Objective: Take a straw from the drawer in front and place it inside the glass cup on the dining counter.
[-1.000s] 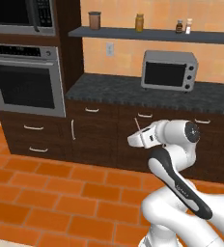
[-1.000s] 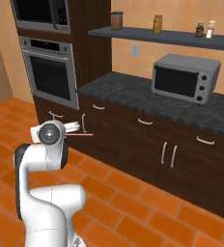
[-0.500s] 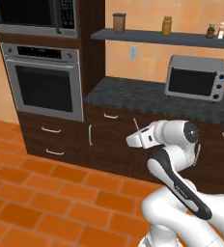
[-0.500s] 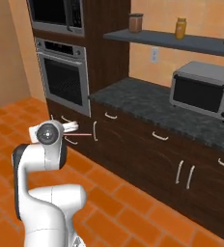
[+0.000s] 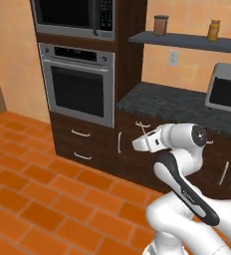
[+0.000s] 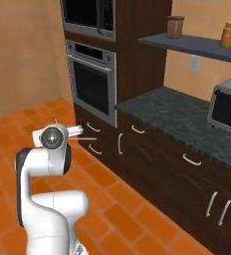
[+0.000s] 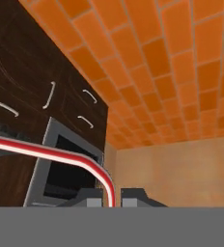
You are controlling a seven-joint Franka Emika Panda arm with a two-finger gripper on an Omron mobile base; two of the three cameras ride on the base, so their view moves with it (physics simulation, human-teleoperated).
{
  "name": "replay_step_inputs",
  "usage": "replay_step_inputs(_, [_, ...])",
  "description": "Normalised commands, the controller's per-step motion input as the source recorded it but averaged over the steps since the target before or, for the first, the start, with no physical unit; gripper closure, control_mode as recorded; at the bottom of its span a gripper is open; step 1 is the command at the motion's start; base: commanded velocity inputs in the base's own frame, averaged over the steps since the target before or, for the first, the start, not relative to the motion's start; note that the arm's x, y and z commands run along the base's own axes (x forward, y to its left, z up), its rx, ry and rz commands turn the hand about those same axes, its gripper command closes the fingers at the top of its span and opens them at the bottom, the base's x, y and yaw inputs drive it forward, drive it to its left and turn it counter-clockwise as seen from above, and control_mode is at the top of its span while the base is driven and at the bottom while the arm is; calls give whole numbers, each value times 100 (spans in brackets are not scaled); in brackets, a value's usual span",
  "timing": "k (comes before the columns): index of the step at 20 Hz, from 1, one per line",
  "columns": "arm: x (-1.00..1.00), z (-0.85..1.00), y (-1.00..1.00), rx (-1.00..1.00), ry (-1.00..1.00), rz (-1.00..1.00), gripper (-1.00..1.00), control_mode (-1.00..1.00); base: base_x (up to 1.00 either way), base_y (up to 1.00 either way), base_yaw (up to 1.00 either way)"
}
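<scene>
One straw (image 7: 65, 155) pinched between the closed fingers (image 7: 93, 197), bent end beyond them.

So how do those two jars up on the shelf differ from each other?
The left jar is brown with a dark lid; the right jar is amber-yellow with a yellow lid. The left jar looks wider but about as tall; the right jar is slimmer. Both stand upright, apart from each other, on the same grey shelf.

We see open tiled floor (image 5: 48, 194) left of the arm; dark cabinets (image 5: 95, 144) and oven (image 5: 80, 89) block ahead.
</scene>
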Motion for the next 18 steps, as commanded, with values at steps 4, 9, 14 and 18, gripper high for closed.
replay_step_inputs(4, [0,0,0,0,0,0,100,100,95,71,37])
replay_step_inputs(9, [0,0,0,0,0,0,100,100,100,83,27])
replay_step_inputs(14, [0,0,0,0,0,0,100,100,100,100,19])
replay_step_inputs(18, [0,0,0,0,0,0,100,100,100,100,15])
